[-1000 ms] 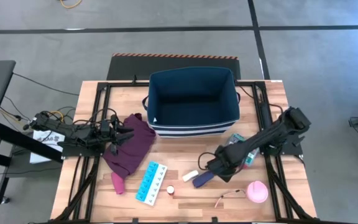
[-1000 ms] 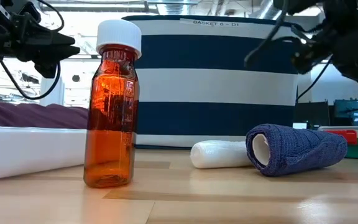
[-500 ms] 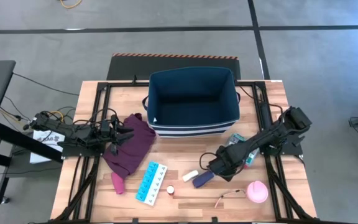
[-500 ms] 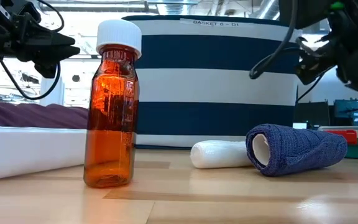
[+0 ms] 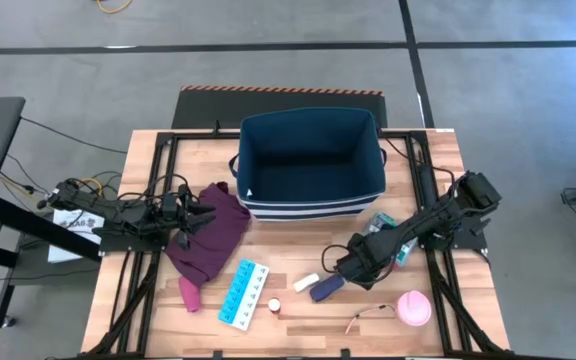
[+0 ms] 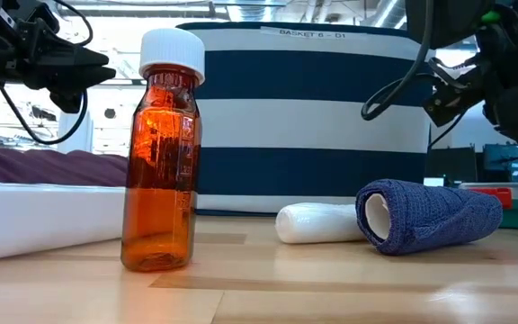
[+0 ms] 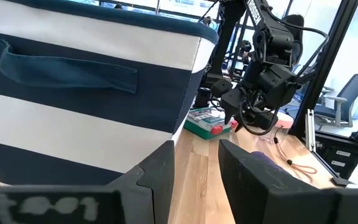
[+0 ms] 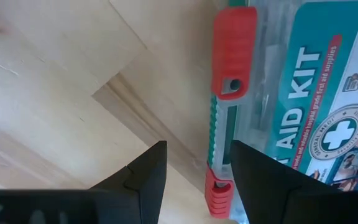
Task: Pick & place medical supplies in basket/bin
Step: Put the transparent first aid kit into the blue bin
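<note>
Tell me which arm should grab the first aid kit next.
The right. The right gripper hangs open just by the first aid kit, whose red latch edge fills the right wrist view. The left gripper sits across the table over the maroon cloth.

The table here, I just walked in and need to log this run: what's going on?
The right gripper, fingers open, hangs low over the wood beside the first aid kit and the blue bandage roll, holding nothing. The left gripper waits open over the maroon cloth. The pill organizer, orange bottle, white roll and pink disc all lie on the table; nothing shows in the striped bin.
</note>
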{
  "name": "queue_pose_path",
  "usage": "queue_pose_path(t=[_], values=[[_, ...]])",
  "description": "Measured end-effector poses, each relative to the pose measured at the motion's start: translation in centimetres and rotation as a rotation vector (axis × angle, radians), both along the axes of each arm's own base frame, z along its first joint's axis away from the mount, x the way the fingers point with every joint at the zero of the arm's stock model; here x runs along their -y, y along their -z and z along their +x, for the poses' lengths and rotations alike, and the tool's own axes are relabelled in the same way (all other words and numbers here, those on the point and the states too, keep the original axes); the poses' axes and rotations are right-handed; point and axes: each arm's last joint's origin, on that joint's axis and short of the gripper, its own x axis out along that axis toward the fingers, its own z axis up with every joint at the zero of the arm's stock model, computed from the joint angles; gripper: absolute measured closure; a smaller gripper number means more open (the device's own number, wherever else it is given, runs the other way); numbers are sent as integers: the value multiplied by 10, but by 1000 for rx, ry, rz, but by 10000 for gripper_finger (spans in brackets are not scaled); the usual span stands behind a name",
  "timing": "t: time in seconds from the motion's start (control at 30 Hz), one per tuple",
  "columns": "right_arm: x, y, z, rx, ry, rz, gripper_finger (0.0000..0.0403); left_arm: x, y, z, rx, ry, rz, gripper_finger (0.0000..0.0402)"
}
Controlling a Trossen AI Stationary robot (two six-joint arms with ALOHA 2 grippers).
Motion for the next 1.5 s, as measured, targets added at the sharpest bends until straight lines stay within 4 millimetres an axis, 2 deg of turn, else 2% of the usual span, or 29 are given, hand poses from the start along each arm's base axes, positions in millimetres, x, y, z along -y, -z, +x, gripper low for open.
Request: queue_pose_path(t=[0.53, 0.9, 1.5], values=[[0, 0, 1, 8, 28, -9, 275, 0, 0, 0, 0, 0, -1, 287], [5, 0, 3, 25, 39, -44, 264, 0, 0, 0, 0, 0, -1, 287], [5, 1, 2, 27, 37, -55, 278, 0, 0, 0, -1, -1, 0, 287]])
